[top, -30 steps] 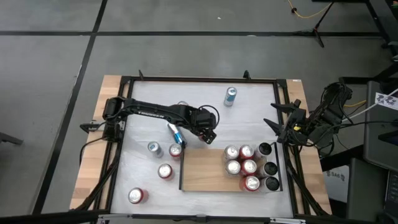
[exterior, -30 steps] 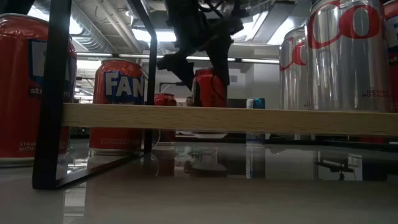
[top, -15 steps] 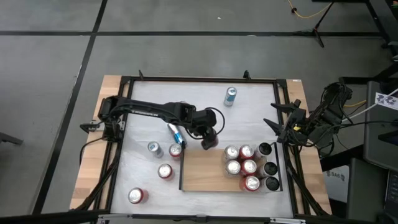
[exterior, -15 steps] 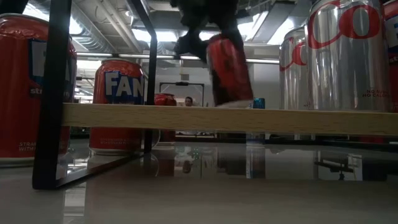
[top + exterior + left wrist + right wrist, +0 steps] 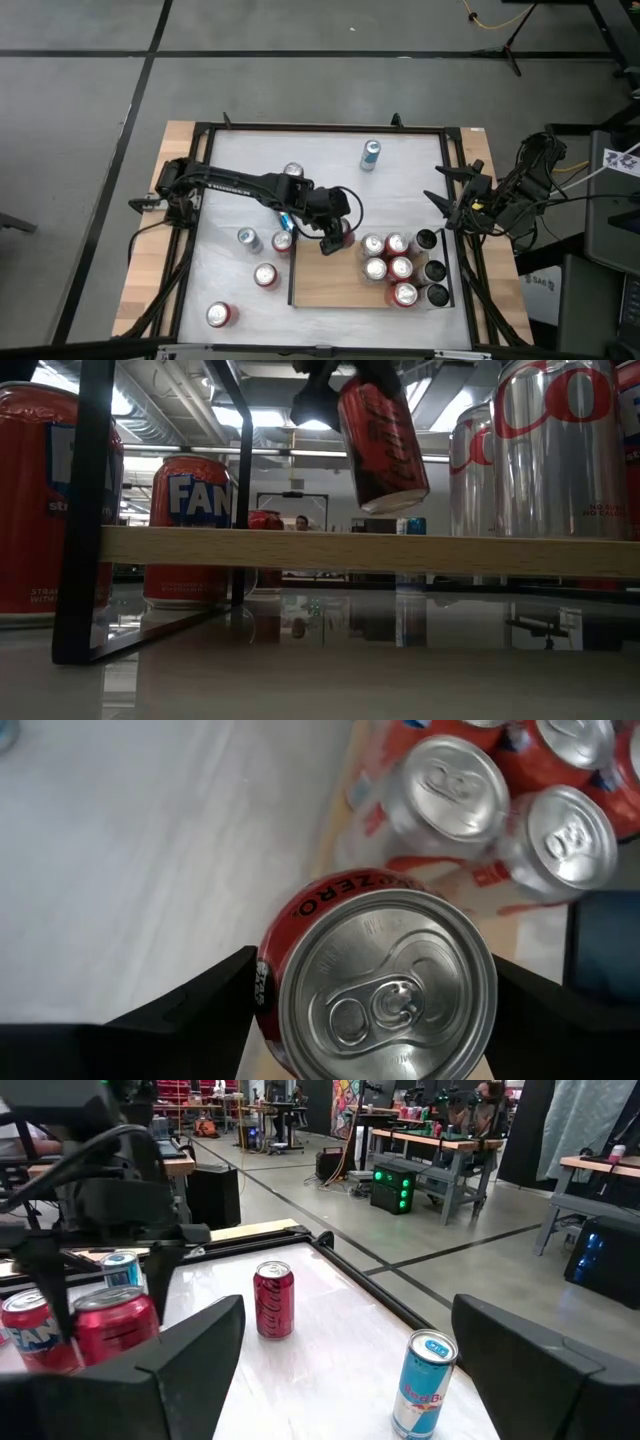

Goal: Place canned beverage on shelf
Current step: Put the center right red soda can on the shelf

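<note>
Grey floor (image 5: pixel 80 150) w/ dark lines across it. Dark stand legs (image 5: pixel 515 45) & a yellow cable (image 5: pixel 485 20) at the far side. Ceiling (image 5: pixel 180 400) has long bright lights & pipes. A doorway (image 5: pixel 290 510) far back, w/ a person in it. Work benches (image 5: pixel 440 1155) w/ gear, a black box w/ green lights (image 5: pixel 395 1185), a colourful wall picture (image 5: pixel 343 1100).
</note>
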### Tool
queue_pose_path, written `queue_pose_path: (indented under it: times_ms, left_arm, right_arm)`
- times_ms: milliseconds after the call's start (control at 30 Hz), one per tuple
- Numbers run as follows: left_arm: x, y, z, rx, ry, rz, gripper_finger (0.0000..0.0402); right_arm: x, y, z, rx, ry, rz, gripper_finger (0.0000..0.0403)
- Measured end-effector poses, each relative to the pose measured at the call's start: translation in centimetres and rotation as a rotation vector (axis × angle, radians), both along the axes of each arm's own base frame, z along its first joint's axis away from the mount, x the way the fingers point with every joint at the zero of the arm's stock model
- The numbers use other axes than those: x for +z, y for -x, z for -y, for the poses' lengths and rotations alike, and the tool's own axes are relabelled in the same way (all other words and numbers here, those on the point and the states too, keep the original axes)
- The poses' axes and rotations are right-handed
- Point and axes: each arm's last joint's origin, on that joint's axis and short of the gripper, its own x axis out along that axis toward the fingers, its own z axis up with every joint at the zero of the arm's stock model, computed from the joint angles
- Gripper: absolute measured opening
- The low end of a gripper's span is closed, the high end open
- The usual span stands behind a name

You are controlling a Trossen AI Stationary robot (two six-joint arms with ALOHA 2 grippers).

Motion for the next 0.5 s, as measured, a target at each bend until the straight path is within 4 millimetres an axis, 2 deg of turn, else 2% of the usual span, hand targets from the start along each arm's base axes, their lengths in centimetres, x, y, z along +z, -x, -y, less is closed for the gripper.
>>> queue_pose_path:
  times_ms: [233,500]
  left_arm:
    - [0.0,0.1,1.5,-0.009,-0.027,0.011,0.0298]
    - [-0.8,-0.4,2.1,0.008,-0.052,0.01,0.0298]
  right_arm:
    - [0.0,0.0,0.0,0.0,-0.001,0.001,0.0347]
    - [0.0,0.0,0.0,0.0,-0.002,0.001,0.0347]
